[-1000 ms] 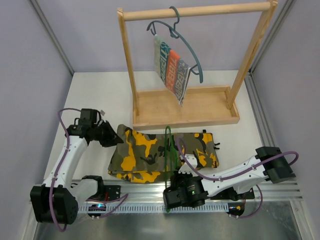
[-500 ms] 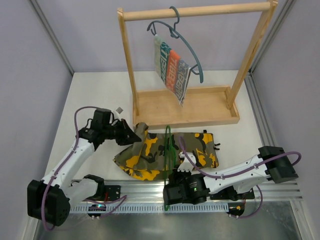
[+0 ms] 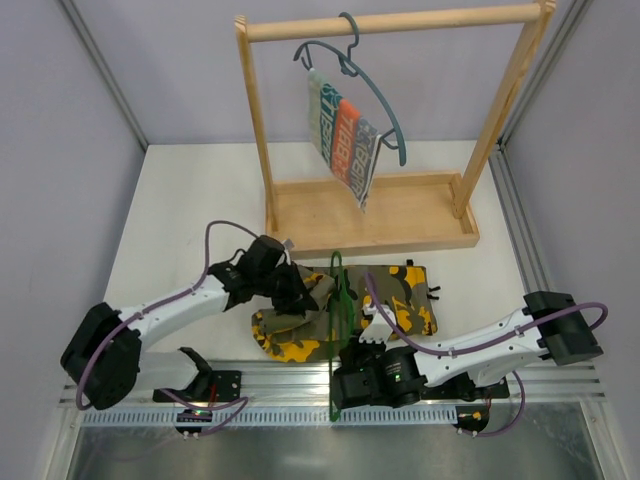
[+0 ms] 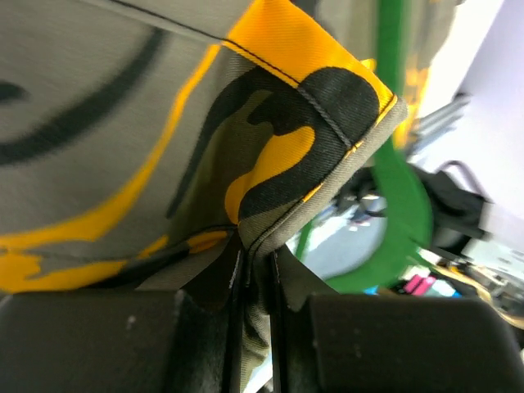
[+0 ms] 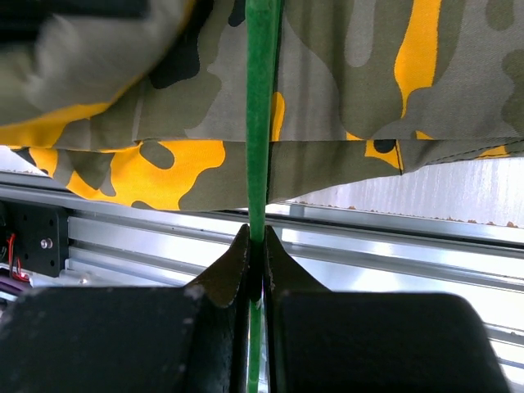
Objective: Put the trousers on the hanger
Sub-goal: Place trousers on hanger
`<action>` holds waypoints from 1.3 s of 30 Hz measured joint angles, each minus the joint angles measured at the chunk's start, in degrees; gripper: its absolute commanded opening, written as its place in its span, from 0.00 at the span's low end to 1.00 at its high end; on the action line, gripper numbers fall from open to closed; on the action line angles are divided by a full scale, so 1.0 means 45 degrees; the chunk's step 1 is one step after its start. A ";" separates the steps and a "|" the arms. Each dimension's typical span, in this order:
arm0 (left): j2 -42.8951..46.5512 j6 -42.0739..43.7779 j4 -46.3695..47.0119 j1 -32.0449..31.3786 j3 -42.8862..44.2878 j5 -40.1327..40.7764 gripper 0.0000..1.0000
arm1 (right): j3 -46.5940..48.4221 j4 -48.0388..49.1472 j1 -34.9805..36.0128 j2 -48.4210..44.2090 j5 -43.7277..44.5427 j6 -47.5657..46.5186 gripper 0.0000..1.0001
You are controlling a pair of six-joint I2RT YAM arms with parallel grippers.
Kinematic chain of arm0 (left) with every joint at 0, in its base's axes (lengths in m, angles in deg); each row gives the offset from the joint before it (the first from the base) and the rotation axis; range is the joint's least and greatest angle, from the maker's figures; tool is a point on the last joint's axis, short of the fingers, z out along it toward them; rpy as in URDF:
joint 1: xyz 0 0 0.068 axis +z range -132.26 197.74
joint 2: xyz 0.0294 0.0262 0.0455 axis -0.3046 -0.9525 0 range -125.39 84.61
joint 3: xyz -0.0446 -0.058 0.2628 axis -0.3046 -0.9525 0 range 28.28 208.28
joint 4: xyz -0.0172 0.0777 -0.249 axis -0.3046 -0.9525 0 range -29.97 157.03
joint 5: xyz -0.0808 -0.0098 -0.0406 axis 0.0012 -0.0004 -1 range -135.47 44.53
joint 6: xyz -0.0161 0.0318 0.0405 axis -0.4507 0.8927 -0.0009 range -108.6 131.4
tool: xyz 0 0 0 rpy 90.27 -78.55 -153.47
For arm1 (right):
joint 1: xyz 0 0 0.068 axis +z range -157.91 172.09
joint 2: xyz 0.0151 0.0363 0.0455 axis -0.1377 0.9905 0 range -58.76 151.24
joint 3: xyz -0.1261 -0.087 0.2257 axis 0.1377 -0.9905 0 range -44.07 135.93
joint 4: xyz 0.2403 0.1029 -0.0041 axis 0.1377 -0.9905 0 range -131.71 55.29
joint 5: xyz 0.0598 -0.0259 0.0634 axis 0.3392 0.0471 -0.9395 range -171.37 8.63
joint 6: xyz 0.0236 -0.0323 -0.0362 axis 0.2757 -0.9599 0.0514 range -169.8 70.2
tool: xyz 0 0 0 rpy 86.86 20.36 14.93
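Matt woven cloth trousers (image 3: 400,303), smooth green hanger (image 5: 263,82), pale wooden rack (image 3: 400,216), ribbed bare-metal rail (image 5: 368,246).

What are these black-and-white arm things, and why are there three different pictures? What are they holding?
They are two robot arms fixed to a table. One picture looks down from above. The other two come from little cameras on each arm's wrist, so you see things very close. Each arm ends in a two-finger pincher, called an end effector. The left end effector pinches an edge of the camouflage trousers, which lie on the table. The right end effector pinches the thin green hanger. At the back stands a wooden rack with a blue-grey hanger carrying a striped cloth.
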 measured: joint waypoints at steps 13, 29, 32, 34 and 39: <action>-0.2730 -0.1613 0.1326 -0.2356 0.0719 0.1384 0.36 | -0.0068 -0.0034 -0.0039 -0.0189 -0.0068 0.0034 0.04; -0.0525 0.0301 -0.2939 -0.0432 0.3920 0.2769 0.15 | -0.0359 0.0228 -0.0053 -0.0500 -0.0078 0.0029 0.04; -0.1355 0.0330 -0.2404 -0.0583 0.3551 0.2356 0.11 | -0.0359 0.0233 -0.0053 -0.0500 -0.0078 0.0029 0.04; -0.1943 0.0321 -0.2195 -0.0699 0.3322 0.2210 0.09 | -0.0359 0.0233 -0.0053 -0.0500 -0.0073 0.0029 0.04; -0.3016 0.0223 -0.1530 -0.1156 0.2987 0.2157 0.06 | -0.0359 0.0238 -0.0053 -0.0500 -0.0073 0.0019 0.04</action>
